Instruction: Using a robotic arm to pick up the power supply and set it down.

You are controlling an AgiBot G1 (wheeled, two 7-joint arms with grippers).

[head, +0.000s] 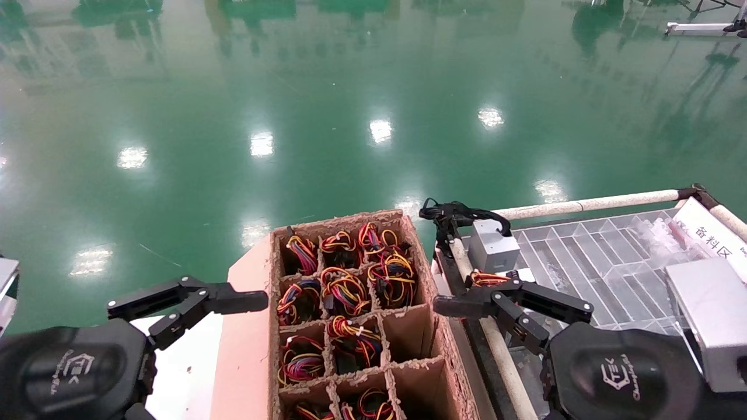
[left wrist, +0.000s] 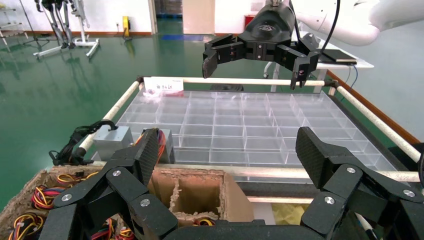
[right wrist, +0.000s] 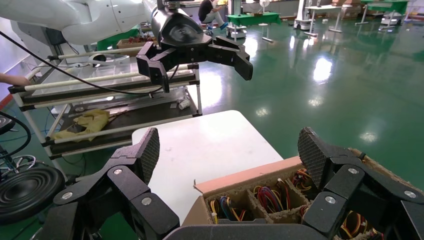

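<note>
Several power supplies with red, yellow and black wire bundles [head: 344, 291] stand in the cells of a brown cardboard box [head: 420, 245]. Another power supply [left wrist: 165, 145], with orange and red wires, lies in the far left corner of the clear divided tray [head: 589, 256]. My right gripper [head: 513, 308] hovers open just above that corner, holding nothing. My left gripper [head: 188, 302] hangs open and empty to the left of the box, over a white table [right wrist: 200, 145]. In the wrist views both own grippers, left [left wrist: 230, 150] and right [right wrist: 230, 150], show wide-apart pads with nothing between.
A small grey cube with a black cable [head: 493, 245] sits by the tray's corner. A silver metal box [head: 709, 315] lies at the tray's right. Two box cells on the right side [head: 408, 332] are empty. White rails [head: 583, 205] frame the tray. Green floor lies beyond.
</note>
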